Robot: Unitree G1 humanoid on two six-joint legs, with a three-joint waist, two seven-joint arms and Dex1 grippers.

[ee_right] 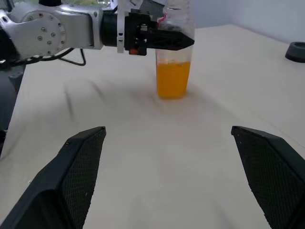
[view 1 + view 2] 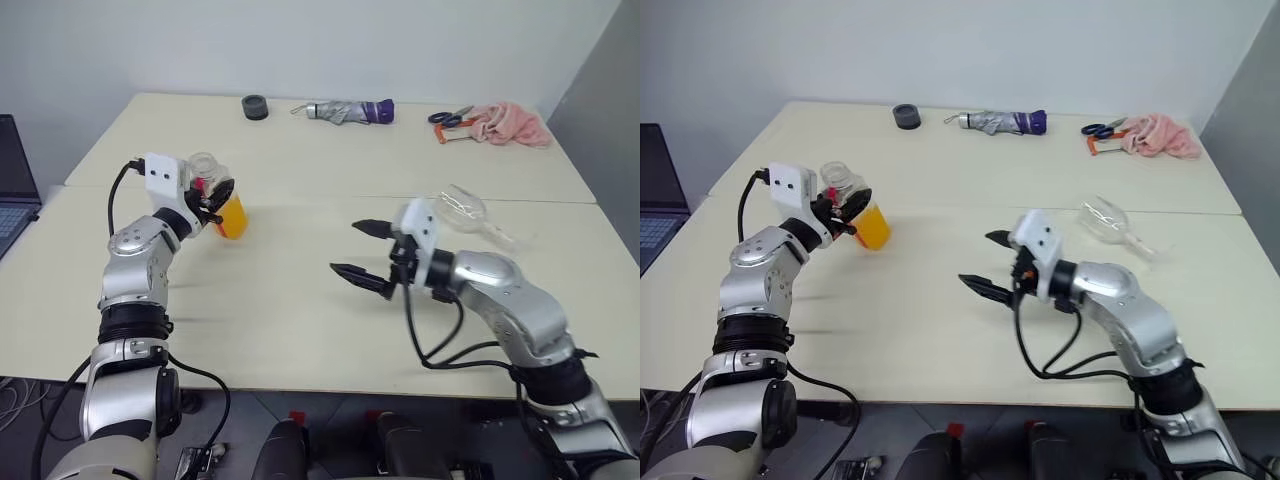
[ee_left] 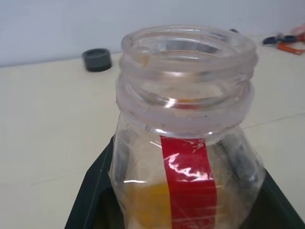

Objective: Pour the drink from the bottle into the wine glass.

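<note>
Left eye view: my left tool (image 2: 213,205) is clamped on the bottle (image 2: 215,195), which stands upright, its base on or just above the surface (image 2: 300,300) over on my left. The drink (image 2: 231,217) fills only its lower part, and the cap is off. My right tool (image 2: 365,252) hangs above the middle of the surface, spread wide with nothing in it. The wine glass (image 2: 468,212) lies on its side just beyond my right arm, well apart from the bottle (awkward for pouring).

Right eye view: same layout. Along the far edge sit a dark ring (image 2: 906,116), a folded umbrella (image 2: 1002,122), scissors (image 2: 1100,130) and a pink cloth (image 2: 1160,136).

Left wrist view: the open neck sits right ahead, red strip (image 3: 189,176) facing me, black fingers (image 3: 93,186) on either side of the body.

Right wrist view: the wide fingers (image 1: 78,167) frame the bottle and the left tool gripping it.

I judge we're at the setup step: bottle in hand, glass not ready. Next, the right tool should reach the glass, take it by the bowl or stem and stand it up before any tilt of the bottle.
</note>
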